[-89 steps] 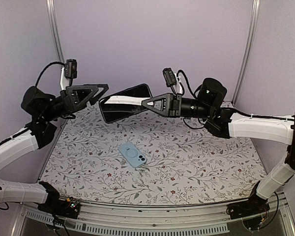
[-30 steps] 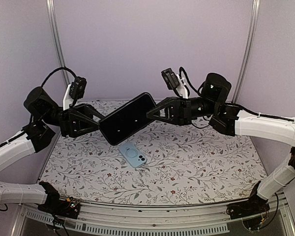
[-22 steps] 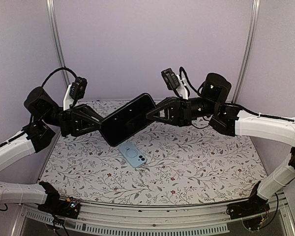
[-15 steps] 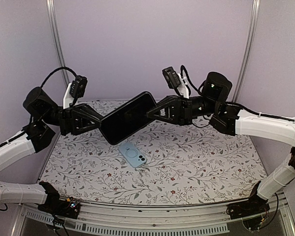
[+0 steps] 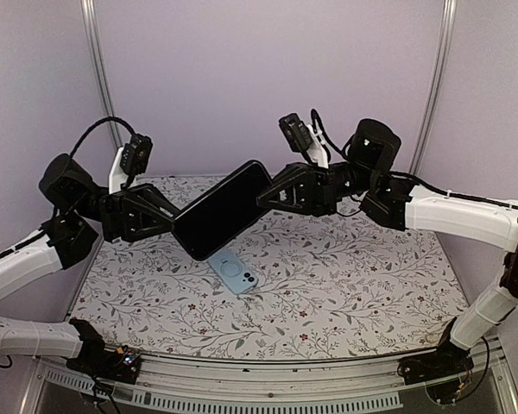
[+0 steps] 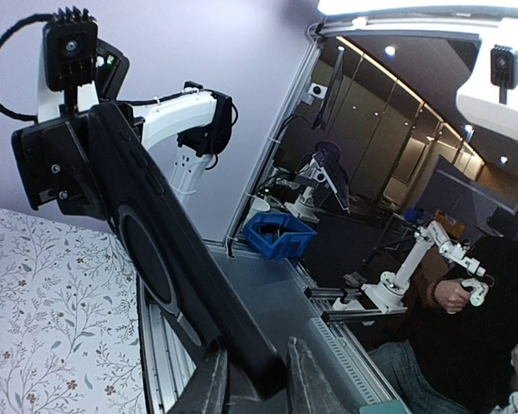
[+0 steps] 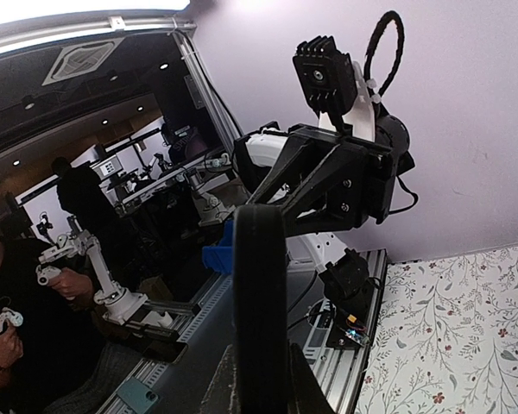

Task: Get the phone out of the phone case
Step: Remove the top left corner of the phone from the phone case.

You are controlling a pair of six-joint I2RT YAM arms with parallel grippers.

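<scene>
We hold the phone (image 5: 223, 210) mid-frame, left gripper (image 5: 176, 228) and right gripper (image 5: 264, 198) each pinching one end; the light blue piece lies just below.

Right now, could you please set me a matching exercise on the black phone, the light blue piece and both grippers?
1 black phone
2 light blue piece
3 left gripper
4 right gripper

A lying flat on the table
B shut on the phone's right end
C held tilted in the air
D shut on the phone's left end

Pairs: 1-C, 2-A, 3-D, 4-B.
</scene>
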